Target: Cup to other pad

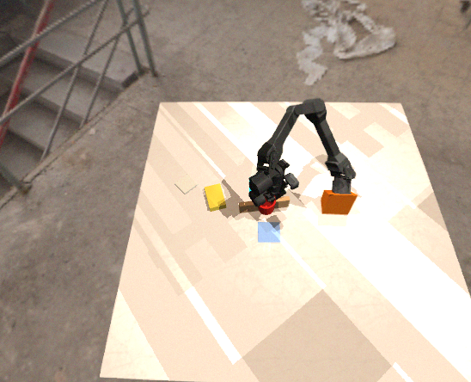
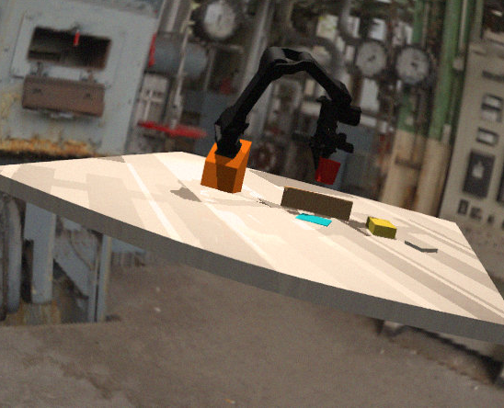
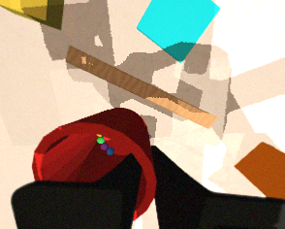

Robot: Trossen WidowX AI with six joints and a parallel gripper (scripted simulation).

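Clamped on the wall of the red cup, our gripper held it in the air above the table, one finger inside the rim and one outside. We could see a few small marbles sitting at the bottom of the cup, none outside it.

We judged this to be the carry step. In the top view the cup hung right over the wooden bar, with the pale blue pad on the near side and well clear of it. The wrist view showed the bright cyan pad lying beyond the bar — by our reading the pad to aim for, though we could not be sure which pad was which. The next move called for crossing the bar level, then a slow straight descent onto that pad before opening.

Room was fair. The bar stood as a low wall (the cup hung above its top edge in the exterior view). A yellow block sat to one side, near the bar's end, and the orange base well apart on the other — neither lay on the direct line.
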